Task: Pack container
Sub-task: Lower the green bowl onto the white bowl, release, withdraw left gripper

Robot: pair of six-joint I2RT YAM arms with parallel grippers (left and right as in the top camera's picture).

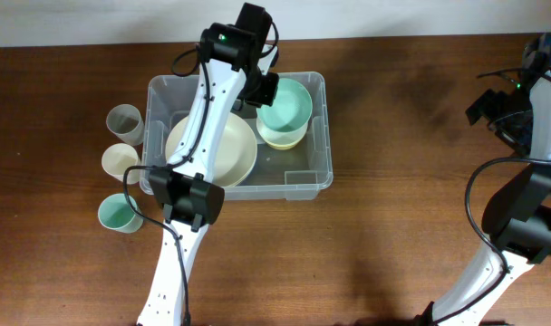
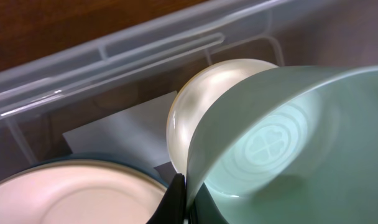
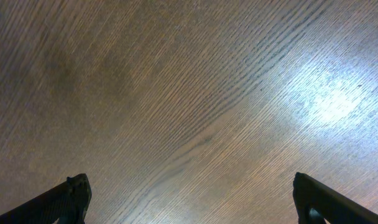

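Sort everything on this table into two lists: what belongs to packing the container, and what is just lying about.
In the job: container; green bowl, pinched at its rim by the left gripper; small cream bowl under it; large cream bowl in the container.
Lying about: clear cup, cream cup and green cup beside the container, perhaps next; right gripper, open, idle.

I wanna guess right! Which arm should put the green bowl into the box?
Left: the left gripper pinches the green bowl over the container; the right gripper hangs open far away.
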